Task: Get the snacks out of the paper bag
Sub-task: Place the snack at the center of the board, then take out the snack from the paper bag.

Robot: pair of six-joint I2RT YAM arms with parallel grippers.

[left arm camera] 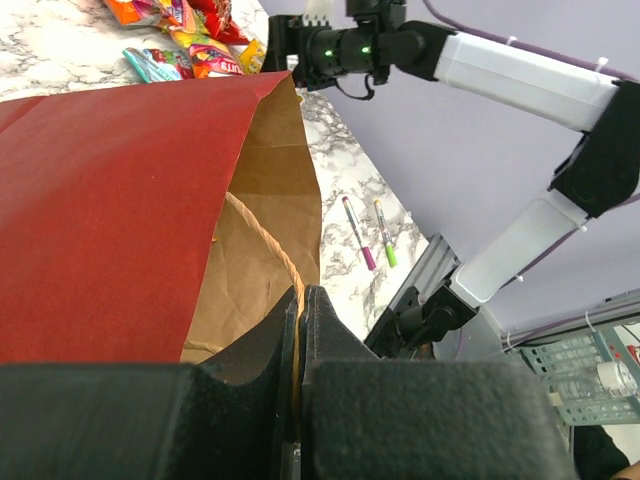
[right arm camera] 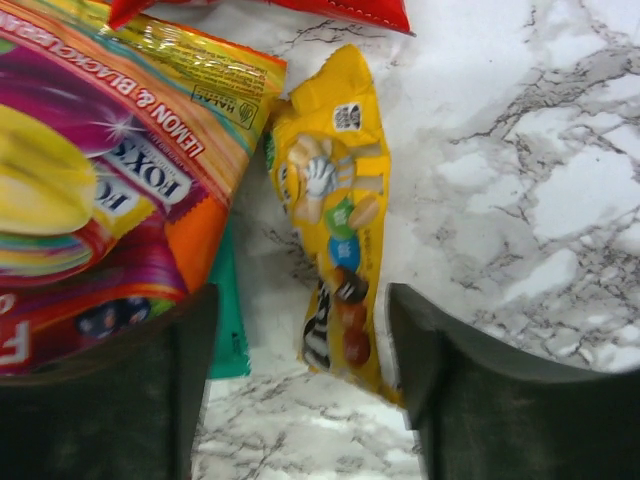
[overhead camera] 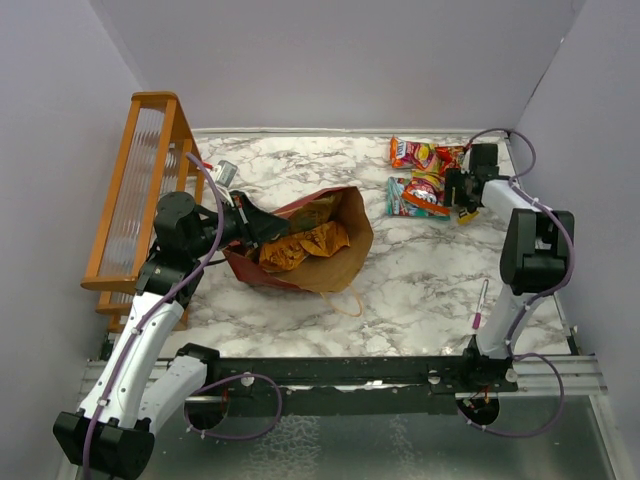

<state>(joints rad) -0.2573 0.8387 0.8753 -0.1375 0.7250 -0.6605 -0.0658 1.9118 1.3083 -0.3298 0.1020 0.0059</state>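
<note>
Paper bag (overhead camera: 352,235): on its side, centre-left of table (overhead camera: 420,270), mouth open to the right. Contents: orange and yellow snacks (overhead camera: 300,245).
Left gripper (left arm camera: 301,300): clenched on bag's cord handle.
Far right: snack pile (overhead camera: 420,175). A yellow packet (right arm camera: 335,230) lies ungripped between the spread jaws of right gripper (right arm camera: 300,330).

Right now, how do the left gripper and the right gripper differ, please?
The left gripper is shut, pinching the paper bag by its cord handle; the right gripper stands open, holding nothing. The left gripper sits at the bag's mouth; the right gripper hangs over a yellow candy packet. Both have dark fingers.
</note>
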